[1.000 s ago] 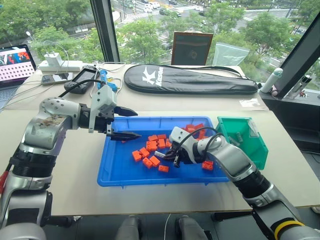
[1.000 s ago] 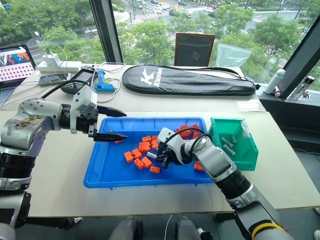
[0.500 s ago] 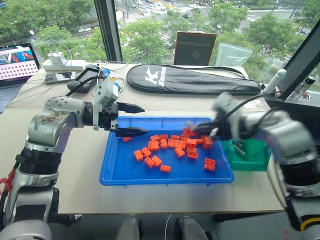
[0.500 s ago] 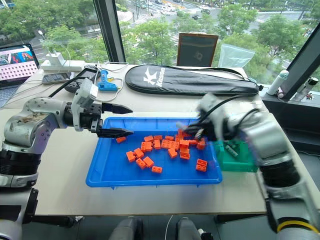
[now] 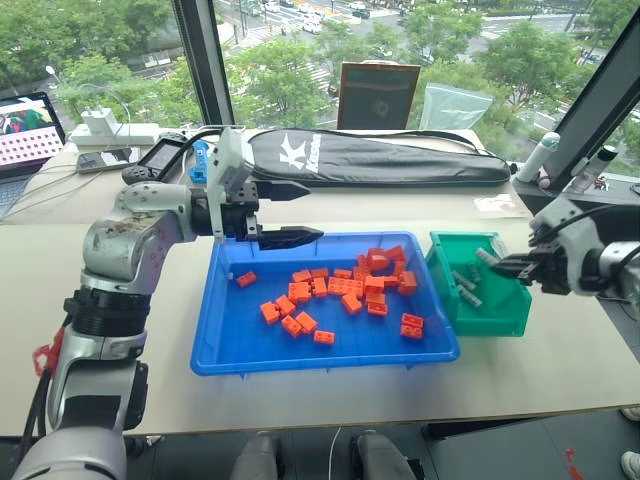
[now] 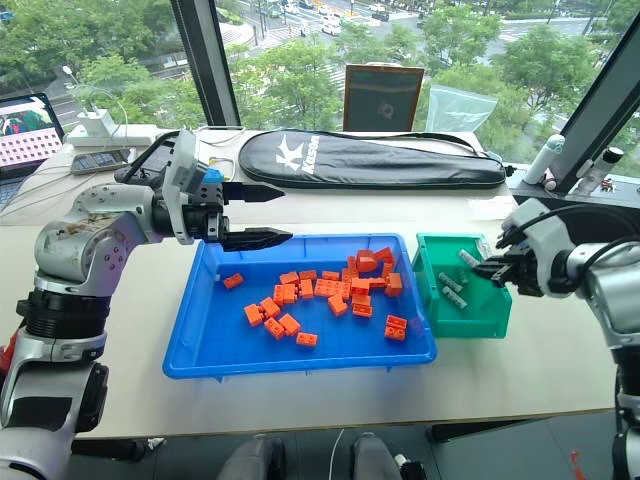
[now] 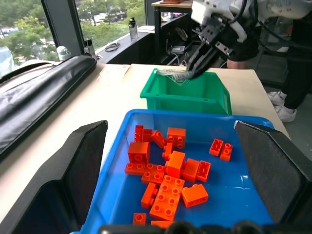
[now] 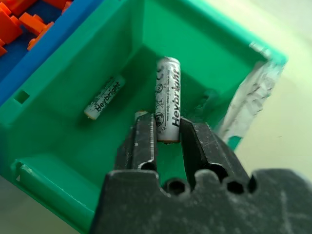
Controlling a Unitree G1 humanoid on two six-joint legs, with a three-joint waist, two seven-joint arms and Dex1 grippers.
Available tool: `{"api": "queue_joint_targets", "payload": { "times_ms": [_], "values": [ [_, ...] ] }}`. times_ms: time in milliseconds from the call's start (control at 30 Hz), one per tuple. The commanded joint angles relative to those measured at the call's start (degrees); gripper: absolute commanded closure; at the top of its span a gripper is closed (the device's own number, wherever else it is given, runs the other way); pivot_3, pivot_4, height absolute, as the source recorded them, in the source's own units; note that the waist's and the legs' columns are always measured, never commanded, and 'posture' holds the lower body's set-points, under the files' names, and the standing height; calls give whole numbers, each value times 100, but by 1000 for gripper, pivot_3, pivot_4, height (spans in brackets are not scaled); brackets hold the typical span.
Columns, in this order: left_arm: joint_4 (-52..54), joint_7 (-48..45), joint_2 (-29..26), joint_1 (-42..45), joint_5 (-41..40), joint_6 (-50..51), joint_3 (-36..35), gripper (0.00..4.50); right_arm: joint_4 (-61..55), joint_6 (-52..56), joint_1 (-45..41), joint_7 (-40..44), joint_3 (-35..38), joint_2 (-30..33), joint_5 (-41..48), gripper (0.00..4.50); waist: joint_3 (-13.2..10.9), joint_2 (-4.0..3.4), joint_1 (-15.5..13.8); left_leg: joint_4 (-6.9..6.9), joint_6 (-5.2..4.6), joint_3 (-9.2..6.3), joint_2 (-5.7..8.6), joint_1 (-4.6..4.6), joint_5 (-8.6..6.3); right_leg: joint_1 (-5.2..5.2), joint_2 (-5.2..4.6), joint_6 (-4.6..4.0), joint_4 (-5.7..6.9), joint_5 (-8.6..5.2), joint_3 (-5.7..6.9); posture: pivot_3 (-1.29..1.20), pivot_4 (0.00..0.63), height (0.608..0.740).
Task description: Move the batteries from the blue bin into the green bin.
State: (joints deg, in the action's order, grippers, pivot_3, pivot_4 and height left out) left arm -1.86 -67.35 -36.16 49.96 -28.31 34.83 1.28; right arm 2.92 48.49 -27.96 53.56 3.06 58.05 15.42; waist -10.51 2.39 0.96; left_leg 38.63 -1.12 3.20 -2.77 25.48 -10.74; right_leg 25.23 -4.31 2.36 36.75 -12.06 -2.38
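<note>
Over the green bin (image 8: 73,161): right pincer (image 8: 168,134) pinching a battery (image 8: 167,97) by one end. Left pincer (image 5: 290,213) spread, empty. Likely light, stiff, slippery; better gripped mid-barrel.

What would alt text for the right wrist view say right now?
The right hand is poised over the green bin with a battery standing between its two black fingers. Another battery lies on the bin's floor, and a third peeks out behind one finger. A corner of the blue bin with orange bricks shows beside it.
</note>
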Motion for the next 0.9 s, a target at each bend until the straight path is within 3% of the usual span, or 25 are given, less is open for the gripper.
{"api": "queue_joint_targets", "payload": {
  "times_ms": [33,200,367,500,767,900],
  "values": [
    [-23,170,62,242,79,-187,-51,0,-212,-103,-80,-216,506,150,36,2012,-1,-2,-14,1,0,1,3,1,0,0,-3,0,0,0,0,0,150,734],
    [-56,253,4,290,90,-160,-143,0,-340,-294,-170,-94,1092,281,318,278,-1,-1,-39,3,0,0,4,4,0,-2,-5,2,-5,0,1,0,150,734],
    [-160,440,-264,124,248,-291,-335,0,-709,-665,-15,333,2149,-118,1295,278,-1,-1,-10,1,0,-4,1,1,0,-4,0,3,-5,0,1,0,150,734],
    [116,733,-513,-366,172,-141,-658,0,-1071,-290,402,170,3098,-544,2061,278,-1,-1,-9,-3,0,-3,-2,-6,0,-9,0,3,-4,0,1,0,150,734],
    [598,1265,-695,-1018,150,-70,-1028,0,-1225,-873,1220,-204,3281,-833,1940,278,-1,-1,-47,1,0,-1,2,-4,0,-13,-7,3,-5,0,3,0,150,734],
    [654,1099,-804,-1086,-127,190,-1073,0,-993,-1124,1278,-328,3100,-827,1780,278,-1,-1,-35,1,0,0,2,-5,0,-13,-6,3,-4,0,2,0,150,734]
  ]
}}
